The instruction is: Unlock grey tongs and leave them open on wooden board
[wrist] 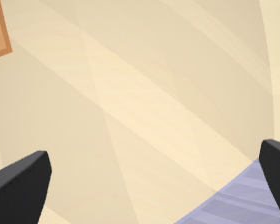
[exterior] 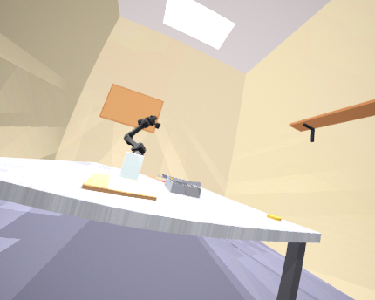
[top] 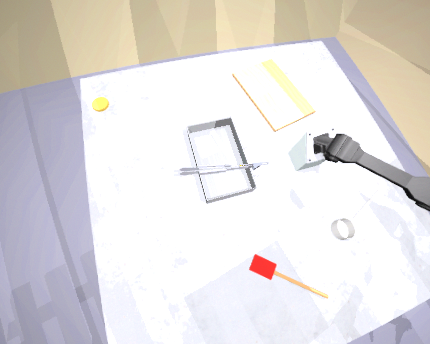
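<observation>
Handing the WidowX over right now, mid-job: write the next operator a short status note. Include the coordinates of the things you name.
Gripper (wrist: 157, 157): open and empty, raised well away from the tongs.
Tongs (top: 221, 166): lying across the roasting tin (top: 231, 193) (exterior: 182, 188), both ends past its rims.
Wooden board (top: 275, 95) (exterior: 119, 192): flat on the table, beside the tin; no tongs on it.
Done: no pickup or placement.
Left: grasp tongs, squeeze tips-down to unlock, lay open on board.

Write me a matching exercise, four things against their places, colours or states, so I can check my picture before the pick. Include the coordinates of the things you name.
1. tongs (top: 222, 166) (exterior: 180, 180)
2. hand (exterior: 158, 126) (wrist: 157, 157)
3. spatula (top: 263, 267) (exterior: 154, 177)
4. round disc (top: 100, 104) (exterior: 274, 217)

A. yellow all over
B. open, nothing between its fingers
C. lying across the roasting tin (top: 243, 155) (exterior: 184, 188)
D. red head, thin orange handle

Pairs: 1-C, 2-B, 3-D, 4-A
</observation>
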{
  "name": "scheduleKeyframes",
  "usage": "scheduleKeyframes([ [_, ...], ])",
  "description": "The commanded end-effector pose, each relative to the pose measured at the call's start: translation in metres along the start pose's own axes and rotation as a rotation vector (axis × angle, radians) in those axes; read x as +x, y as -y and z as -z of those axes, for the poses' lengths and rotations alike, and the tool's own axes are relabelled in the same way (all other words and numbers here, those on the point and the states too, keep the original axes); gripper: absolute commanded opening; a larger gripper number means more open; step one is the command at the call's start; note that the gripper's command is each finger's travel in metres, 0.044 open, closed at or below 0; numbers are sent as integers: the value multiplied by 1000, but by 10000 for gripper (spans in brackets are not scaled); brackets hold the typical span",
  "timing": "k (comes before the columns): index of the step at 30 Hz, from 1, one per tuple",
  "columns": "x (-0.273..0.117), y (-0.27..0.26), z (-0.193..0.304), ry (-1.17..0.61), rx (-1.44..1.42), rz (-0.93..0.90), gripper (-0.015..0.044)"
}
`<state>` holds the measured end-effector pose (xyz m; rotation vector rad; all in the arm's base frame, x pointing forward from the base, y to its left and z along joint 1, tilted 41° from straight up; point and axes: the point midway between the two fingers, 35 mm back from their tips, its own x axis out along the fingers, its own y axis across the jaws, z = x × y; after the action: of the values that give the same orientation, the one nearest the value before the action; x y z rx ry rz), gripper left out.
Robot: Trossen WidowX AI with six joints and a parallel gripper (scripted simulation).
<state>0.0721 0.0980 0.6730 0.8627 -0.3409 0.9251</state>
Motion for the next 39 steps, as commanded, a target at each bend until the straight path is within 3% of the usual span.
scheduleKeyframes([
  [1, 0, 35, -29, 66, 119, 33, 440],
  [15, -2, 121, -72, 168, 376, 137, 440],
  [31, -5, 190, -84, 216, 542, 215, 440],
  [39, -21, 301, -89, 328, 895, 398, 440],
])
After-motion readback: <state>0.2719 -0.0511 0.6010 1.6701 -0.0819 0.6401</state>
